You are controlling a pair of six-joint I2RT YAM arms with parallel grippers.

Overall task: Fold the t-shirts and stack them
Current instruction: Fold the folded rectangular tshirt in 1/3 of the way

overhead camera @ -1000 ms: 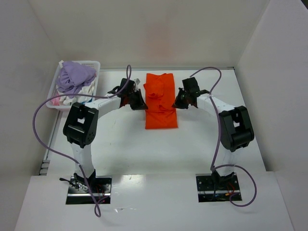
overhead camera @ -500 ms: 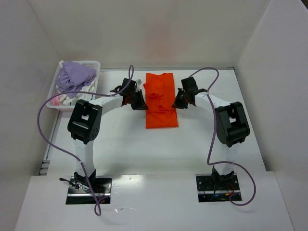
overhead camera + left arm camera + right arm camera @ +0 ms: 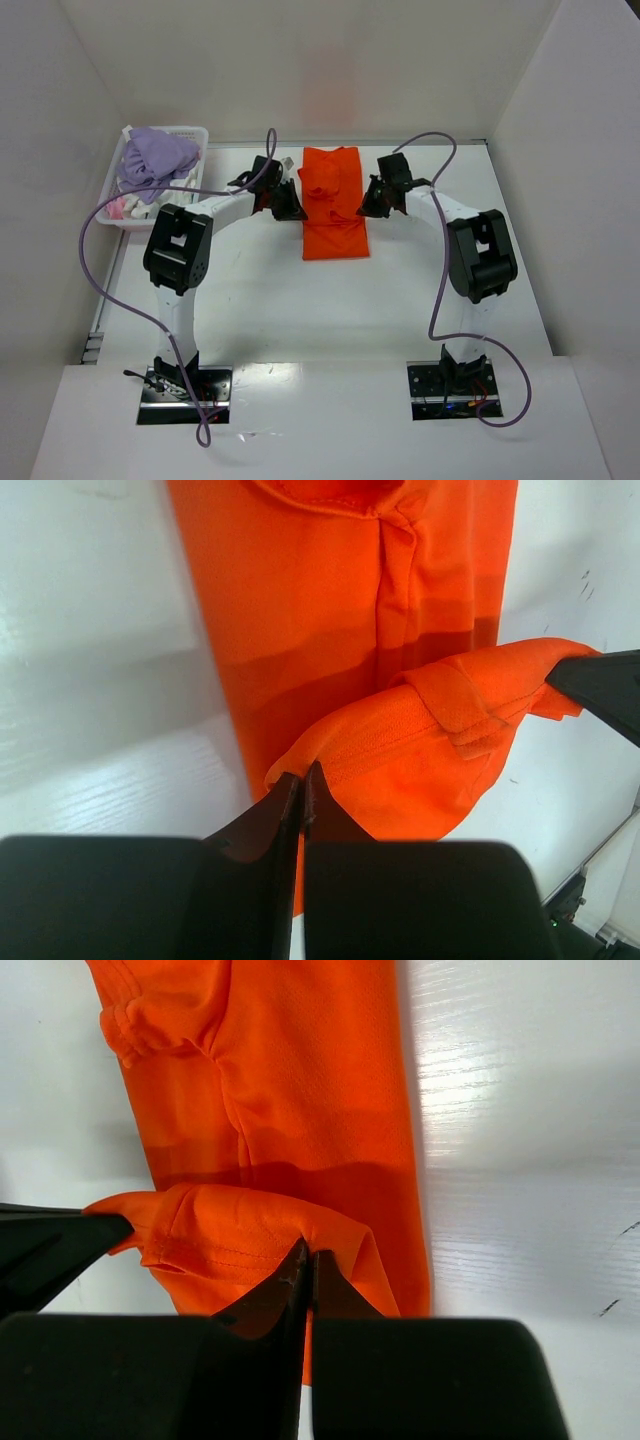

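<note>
An orange t-shirt [image 3: 333,205] lies folded into a long strip at the middle back of the table. Its near end is lifted off the table and stretched between both grippers. My left gripper [image 3: 298,208] is shut on the left corner of that raised hem [image 3: 400,740]; its tips [image 3: 302,772] pinch the cloth edge. On the other side my right gripper [image 3: 362,205] is shut on the right corner [image 3: 250,1235], tips [image 3: 306,1250] closed on the fabric. The flat part of the shirt [image 3: 330,590] [image 3: 300,1070] lies under the raised fold. The far gripper's black tip shows in each wrist view.
A white lattice basket [image 3: 127,215] holding lilac and white clothes [image 3: 155,160] stands at the back left of the table. White walls close in the back and both sides. Purple cables [image 3: 105,270] loop beside each arm.
Both grippers have carried the shirt's near hem toward the back, over the flat part. The whole strip has slid slightly toward the back.
</note>
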